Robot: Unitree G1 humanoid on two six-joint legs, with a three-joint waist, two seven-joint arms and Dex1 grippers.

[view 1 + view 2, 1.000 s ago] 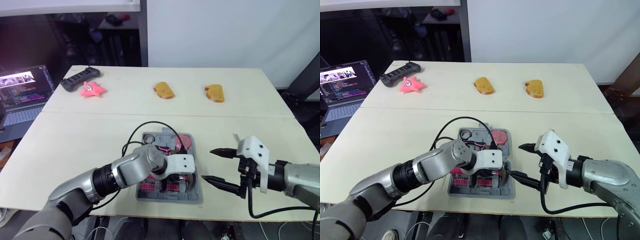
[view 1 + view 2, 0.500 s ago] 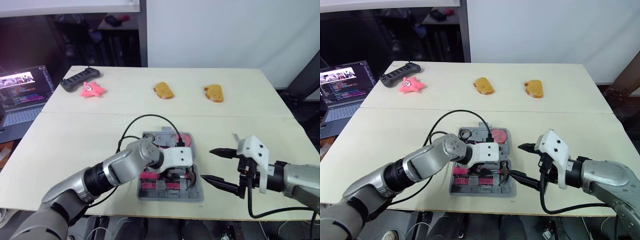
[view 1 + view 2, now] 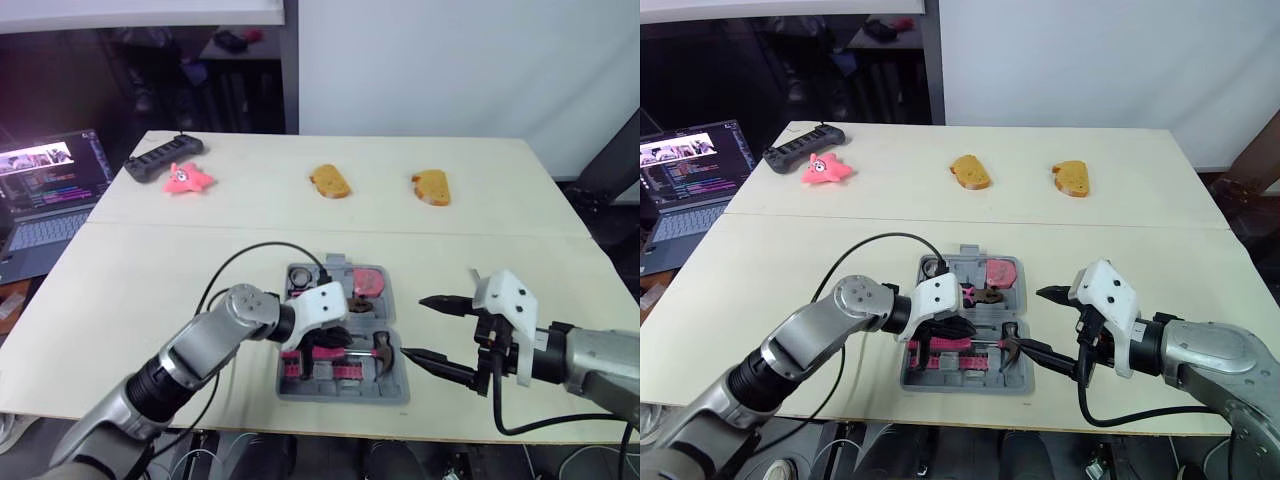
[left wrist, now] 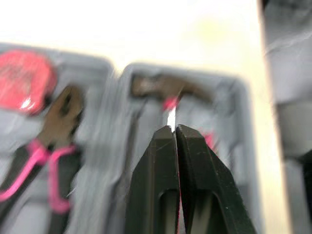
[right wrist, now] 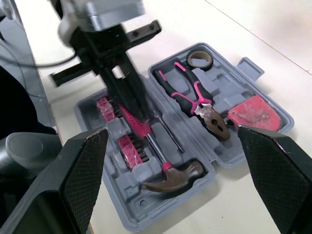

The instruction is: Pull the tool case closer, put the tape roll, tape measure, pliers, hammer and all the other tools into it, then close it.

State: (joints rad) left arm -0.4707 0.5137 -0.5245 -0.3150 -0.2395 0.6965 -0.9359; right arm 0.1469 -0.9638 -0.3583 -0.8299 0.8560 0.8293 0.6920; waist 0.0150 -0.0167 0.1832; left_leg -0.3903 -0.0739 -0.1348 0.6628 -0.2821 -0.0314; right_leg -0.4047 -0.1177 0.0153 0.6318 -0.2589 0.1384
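1. Left gripper (image 4: 174,129) fingers are pressed together with nothing pinched; the tips are set at the pink handle of the hammer (image 5: 170,178), probably to seat it in its slot.
2. The right gripper (image 3: 414,327) is held spread wide just beside the tool case (image 3: 340,395), idle and not touching it.
3. The pliers (image 5: 192,100), tape roll (image 5: 199,59) and tape measure (image 5: 256,114) are laid in moulded recesses; the case is not yet closed.
4. The case is placed near the front edge of a pale table (image 3: 150,280); a laptop (image 3: 45,190) is set off to the left.
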